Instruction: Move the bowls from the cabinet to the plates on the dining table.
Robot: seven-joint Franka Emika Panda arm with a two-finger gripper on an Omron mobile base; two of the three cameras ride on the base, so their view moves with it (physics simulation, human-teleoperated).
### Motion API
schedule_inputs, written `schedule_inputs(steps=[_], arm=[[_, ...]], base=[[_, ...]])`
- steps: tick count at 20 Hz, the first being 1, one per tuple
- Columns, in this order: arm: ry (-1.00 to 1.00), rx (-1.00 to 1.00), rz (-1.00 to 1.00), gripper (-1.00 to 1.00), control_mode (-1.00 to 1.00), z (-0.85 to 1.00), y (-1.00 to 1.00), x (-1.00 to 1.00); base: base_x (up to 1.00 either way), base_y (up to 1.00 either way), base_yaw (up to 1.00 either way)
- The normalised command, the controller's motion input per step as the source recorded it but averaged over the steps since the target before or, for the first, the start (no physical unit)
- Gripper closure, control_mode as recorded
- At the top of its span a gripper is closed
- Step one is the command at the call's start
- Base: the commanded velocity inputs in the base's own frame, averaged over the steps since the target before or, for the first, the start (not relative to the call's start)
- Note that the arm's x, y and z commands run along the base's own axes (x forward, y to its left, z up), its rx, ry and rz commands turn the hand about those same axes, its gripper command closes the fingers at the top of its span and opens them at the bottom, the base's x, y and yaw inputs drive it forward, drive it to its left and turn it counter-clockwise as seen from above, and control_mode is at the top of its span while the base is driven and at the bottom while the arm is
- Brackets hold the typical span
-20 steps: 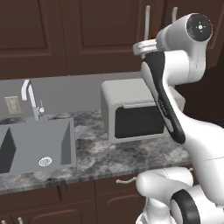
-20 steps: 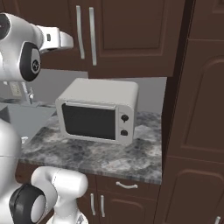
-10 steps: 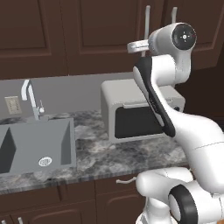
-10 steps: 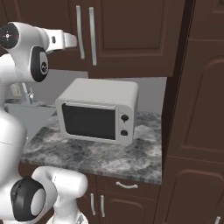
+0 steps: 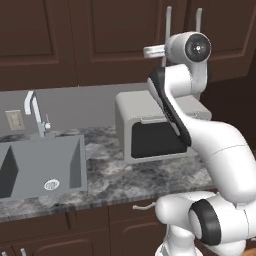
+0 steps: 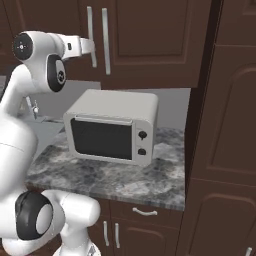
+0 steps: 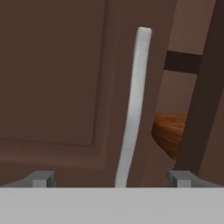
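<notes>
My gripper (image 7: pixel 111 178) stands open against the dark brown wall cabinet (image 7: pixel 52 78). Its two fingertips (image 7: pixel 41 178) sit either side of the lower end of a long silver bar handle (image 7: pixel 133 109) without closing on it. Right of that handle, a gap beside the door shows part of one reddish-brown bowl (image 7: pixel 168 135) inside. From the base, the gripper (image 5: pixel 151 51) (image 6: pixel 89 47) is up at the cabinet's (image 5: pixel 100 35) (image 6: pixel 150 40) paired handles (image 5: pixel 168 27) (image 6: pixel 92 30), above the counter. The plates and the dining table are out of view.
A white microwave (image 6: pixel 112 127) (image 5: pixel 150 132) stands on the marble counter (image 6: pixel 120 180) directly under the gripper. A grey sink (image 5: pixel 40 165) with a faucet (image 5: pixel 32 107) lies to the left. A tall dark cabinet (image 6: pixel 225 125) closes the right side.
The arm's upper joints have swung left in the left base view, and the hand has edged closer to the handle. The jaws have stayed wide apart.
</notes>
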Motion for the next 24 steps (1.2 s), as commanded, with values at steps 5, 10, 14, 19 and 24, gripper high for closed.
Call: schedule_inputs(steps=[5, 10, 14, 19, 24], arm=[[-0.04, 0.0, -0.04, -1.0, -1.0, 0.0, -0.11, 0.42], [-0.03, 0.0, -0.04, -1.0, -1.0, 0.0, -0.16, 0.45], [-0.03, 0.0, -0.03, -1.0, -1.0, 0.0, -0.23, 0.39], [-0.04, 0.0, -0.05, -1.0, -1.0, 0.04, -0.39, 0.21], [-0.04, 0.01, -0.13, -1.0, -1.0, 0.29, -0.76, -0.44]], base=[[0.0, 0.0, 0.0], [0.0, 0.0, 0.0], [0.0, 0.0, 0.0], [0.0, 0.0, 0.0], [0.0, 0.0, 0.0]])
